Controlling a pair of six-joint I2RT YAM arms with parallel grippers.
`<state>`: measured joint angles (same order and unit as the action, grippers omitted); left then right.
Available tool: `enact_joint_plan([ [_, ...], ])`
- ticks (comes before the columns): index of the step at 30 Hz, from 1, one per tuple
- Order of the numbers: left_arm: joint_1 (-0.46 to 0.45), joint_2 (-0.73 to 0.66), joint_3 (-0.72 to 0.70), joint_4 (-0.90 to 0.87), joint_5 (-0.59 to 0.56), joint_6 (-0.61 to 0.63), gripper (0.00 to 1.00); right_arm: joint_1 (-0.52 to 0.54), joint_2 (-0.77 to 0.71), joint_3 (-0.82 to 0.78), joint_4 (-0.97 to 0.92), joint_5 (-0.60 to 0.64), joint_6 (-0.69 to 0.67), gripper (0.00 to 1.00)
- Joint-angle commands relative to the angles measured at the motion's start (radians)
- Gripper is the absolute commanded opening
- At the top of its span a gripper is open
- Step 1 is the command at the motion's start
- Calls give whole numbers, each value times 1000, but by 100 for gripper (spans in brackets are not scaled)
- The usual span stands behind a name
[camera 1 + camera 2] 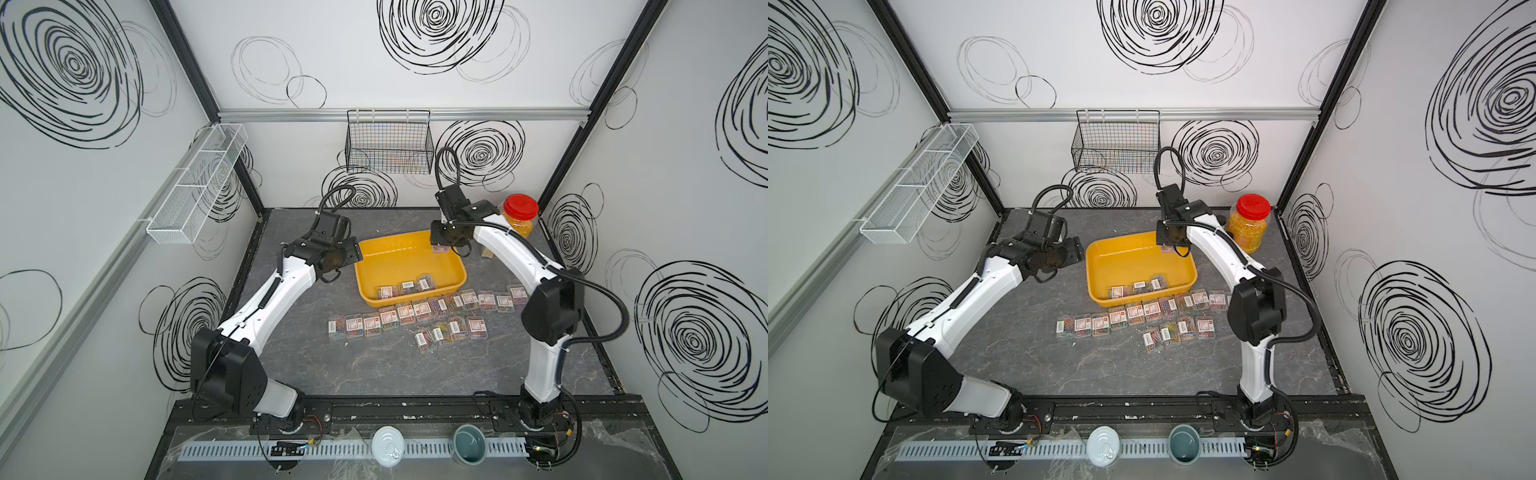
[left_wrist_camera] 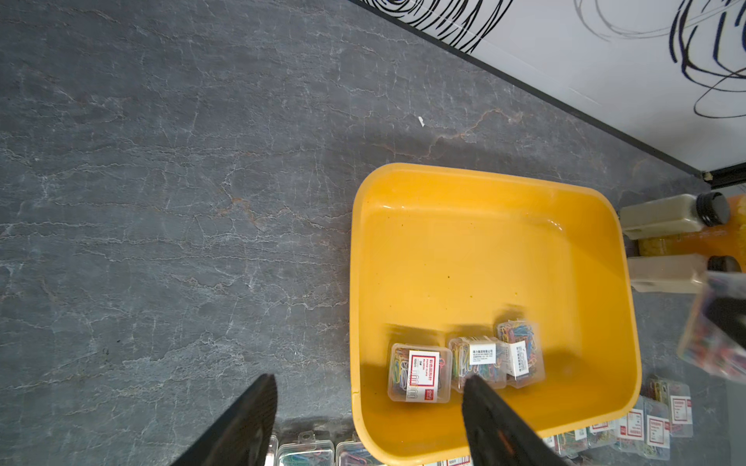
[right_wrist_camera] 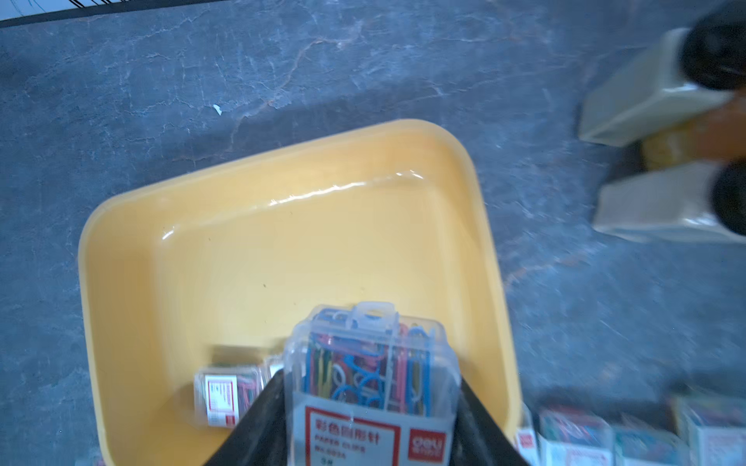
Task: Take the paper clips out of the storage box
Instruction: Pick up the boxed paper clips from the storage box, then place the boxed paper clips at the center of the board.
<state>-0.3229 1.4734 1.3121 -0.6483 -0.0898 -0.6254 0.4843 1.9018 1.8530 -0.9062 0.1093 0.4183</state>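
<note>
**While one case (image 3: 363,351) hangs in the right gripper (image 3: 371,379), three lie in the tray (image 1: 409,262)**

Because the fingers (image 3: 258,423) clamp the case by its sides with only the label end between them, the clip-filled end juts past the tips. Smooth clear plastic could slip or swing there under a fast move, and the wrist view shows motion blur. A drop from here, above the tray's far right corner, would likely put the case back inside. It could also bounce off the rim toward the jar (image 1: 519,216) and the two bottles (image 2: 666,216) standing near it.

Set-down is the second hazard. The cases (image 1: 422,309) on the table (image 1: 332,374) sit in two tight rows just in front of the tray, many touching. Lowering the case among them could knock neighbours askew or land it on top of one. A free spot at a row's end looks safer.

The left gripper (image 2: 368,381) hangs spread and empty just beside the tray's far left corner. If it goes for the three cases (image 1: 406,287), which lie close together along the near wall, its fingers may catch two at once. They could also wedge against the wall and shove the light tray into the rows. Both grippers over the tray together could also collide
</note>
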Motion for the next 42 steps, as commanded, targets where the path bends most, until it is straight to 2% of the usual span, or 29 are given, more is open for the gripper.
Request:
enact_joint_plan([
  [1,-5,19,25,43,-1,4,77,-38,-136,-139,-69,73,-29,46],
  [9,-4,64,53,51,15,36,77,-159,-333,-448,-96,47,45,43],
  [14,-2,84,56,48,27,41,77,-187,-391,-591,-91,54,85,43],
  [19,-9,90,45,56,41,44,76,-251,-440,-772,-7,2,119,42],
  [25,-8,121,78,35,51,53,76,-283,-441,-827,4,-13,122,39],
  [30,-12,134,79,37,53,54,76,-268,-481,-894,20,-45,143,43],
  [42,-22,136,55,59,49,30,76,-280,-401,-955,82,-42,170,42],
])
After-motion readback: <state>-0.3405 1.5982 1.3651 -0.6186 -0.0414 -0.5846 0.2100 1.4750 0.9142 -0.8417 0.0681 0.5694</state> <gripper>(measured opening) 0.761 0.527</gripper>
